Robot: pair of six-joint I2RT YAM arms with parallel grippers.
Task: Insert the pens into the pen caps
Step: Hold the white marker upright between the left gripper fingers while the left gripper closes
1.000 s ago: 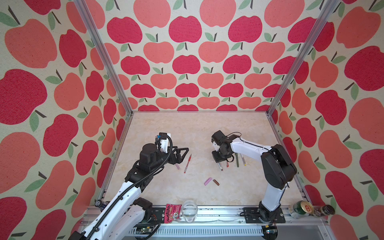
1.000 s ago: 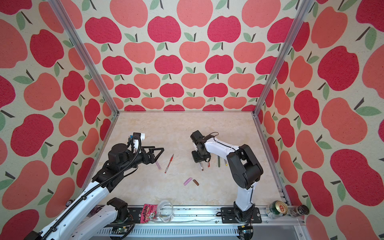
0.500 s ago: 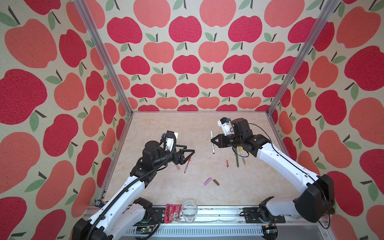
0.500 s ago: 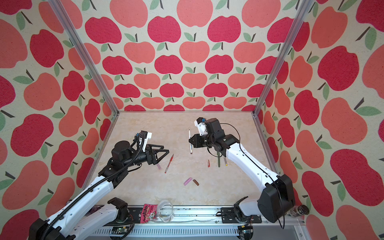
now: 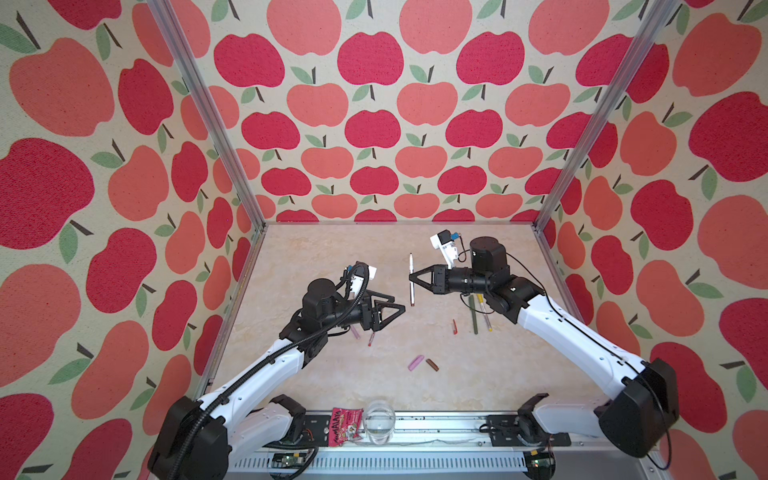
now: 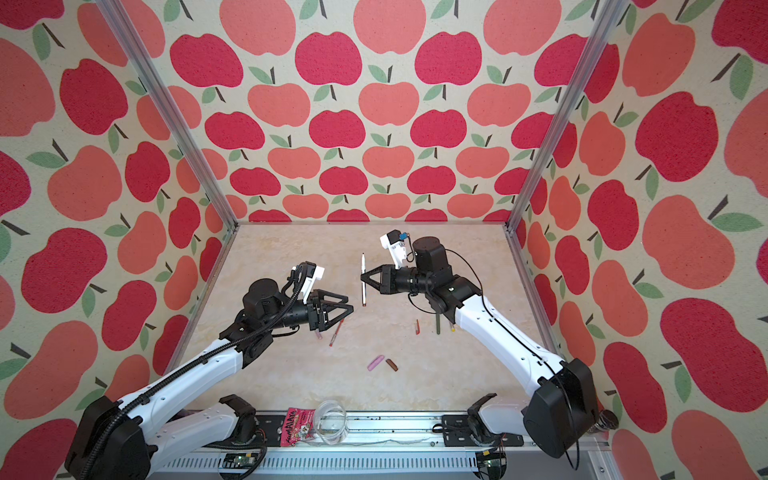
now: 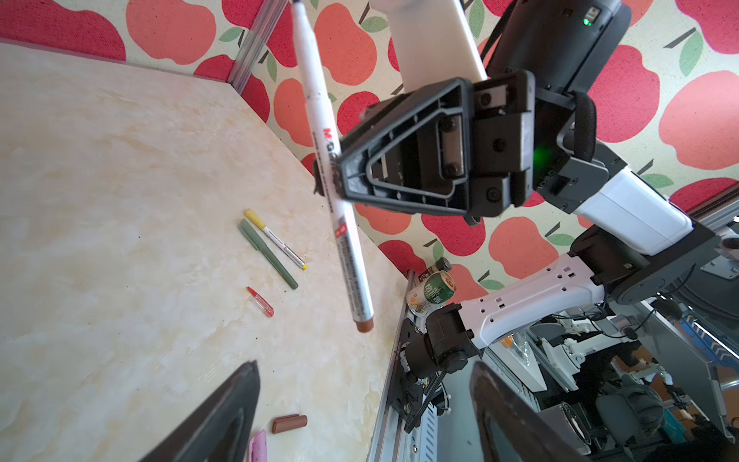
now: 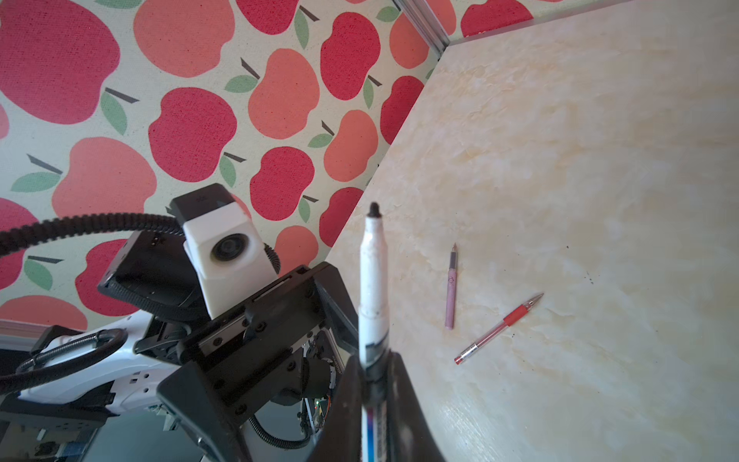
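Marbled beige tabletop [image 5: 478,382] carries most of the set in both top views. Near its middle the right claw [image 5: 411,279] is clenched on a white pen [image 5: 412,296], gripped crosswise at mid-barrel and lifted clear of the surface. The left claw [image 5: 400,304] faces it a little apart, released, jaws spread with nothing between them. Partly hidden under that claw lie a red pen [image 5: 370,340] and a lilac pen [image 5: 355,332]. A pink cap [image 5: 416,362] and a brown cap [image 5: 432,365] sit just beside each other nearer the front edge. A thin red cap [image 5: 455,327], a dark green pen [image 5: 474,318] and a yellow-capped pen [image 5: 485,316] lie by the right arm. From the left wrist, the white pen [image 7: 344,224] shows red and dark print and a brown end, pinched by the right claw [image 7: 338,178]. The left claw's fingers [image 7: 228,412] stand wide apart, with the brown cap [image 7: 290,423] on the tabletop between them. From the right wrist, the pen's dark tip points away from the clamped fingers [image 8: 412,408], and the lilac pen [image 8: 451,296] and red pen [image 8: 500,326] lie uncapped, near each other.
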